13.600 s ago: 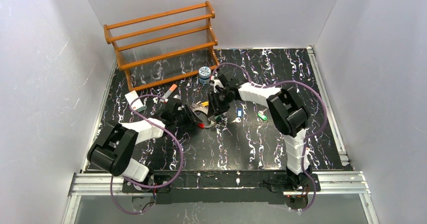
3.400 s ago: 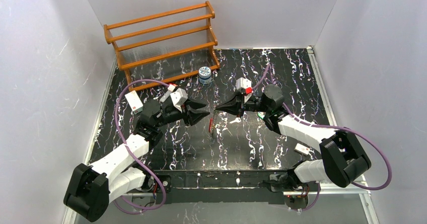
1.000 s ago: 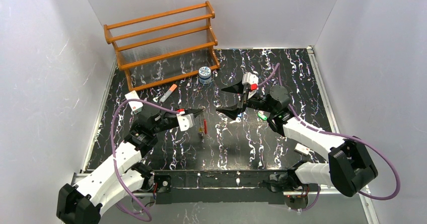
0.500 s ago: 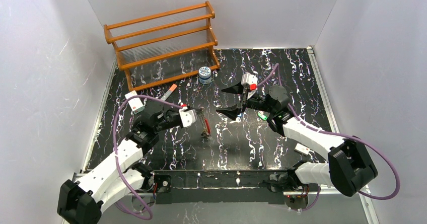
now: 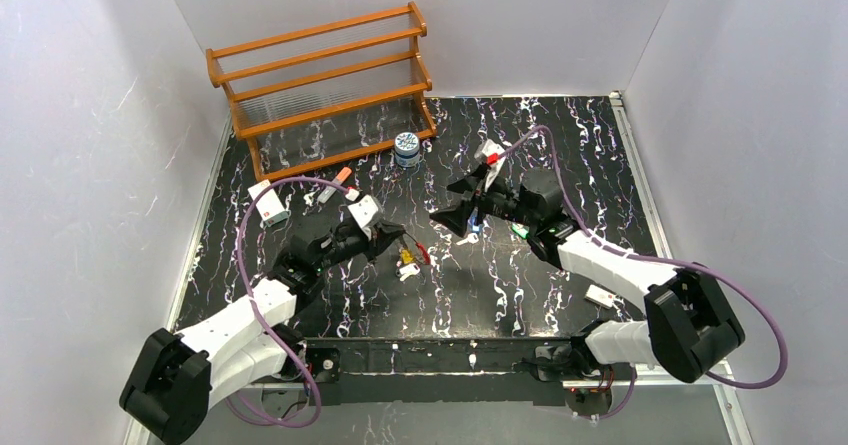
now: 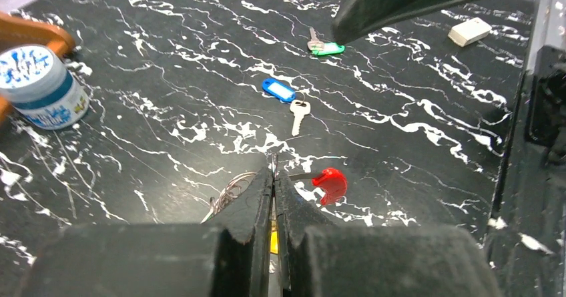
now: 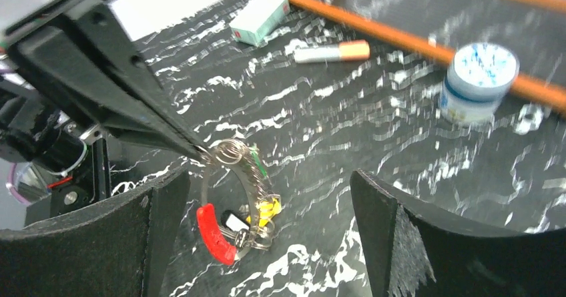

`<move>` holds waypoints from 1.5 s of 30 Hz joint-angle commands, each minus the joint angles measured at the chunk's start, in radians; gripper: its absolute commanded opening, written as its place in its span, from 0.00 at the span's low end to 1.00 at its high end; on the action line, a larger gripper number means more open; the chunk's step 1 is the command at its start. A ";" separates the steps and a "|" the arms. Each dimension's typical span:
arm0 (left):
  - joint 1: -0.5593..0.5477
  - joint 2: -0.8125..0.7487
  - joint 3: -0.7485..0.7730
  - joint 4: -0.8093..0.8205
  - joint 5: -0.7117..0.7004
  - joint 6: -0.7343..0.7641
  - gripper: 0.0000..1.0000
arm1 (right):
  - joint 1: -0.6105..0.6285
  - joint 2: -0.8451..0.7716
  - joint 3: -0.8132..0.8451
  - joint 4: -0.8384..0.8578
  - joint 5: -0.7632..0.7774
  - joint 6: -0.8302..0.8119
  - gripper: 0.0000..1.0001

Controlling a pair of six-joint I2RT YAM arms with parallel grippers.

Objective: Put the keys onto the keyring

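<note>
Holding keyring point(image 7: 252, 173) in clenched left gripper point(image 6: 272, 177), centre frame, yellow key point(image 7: 265, 210) already on it. Left to thread: blue key point(image 6: 279, 90), green key point(image 6: 327, 47), loose on table point(image 5: 520, 295) beyond. Nothing in right gripper point(image 5: 455, 203), spread wide, upper centre.

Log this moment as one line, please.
left gripper: shut on keyring | right gripper: open | blue key, green key: on table

Bright, even light; right wrist background blurred.
</note>
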 commanded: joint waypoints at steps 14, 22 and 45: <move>-0.010 0.035 -0.054 0.210 -0.016 -0.199 0.00 | -0.208 0.206 0.117 -0.526 0.090 0.394 0.96; -0.013 0.052 -0.050 0.222 -0.017 -0.202 0.00 | -0.287 0.221 0.075 -0.635 0.072 0.394 0.90; -0.022 0.032 -0.048 0.226 -0.038 -0.215 0.00 | -0.291 0.400 0.118 -0.608 0.082 0.458 0.34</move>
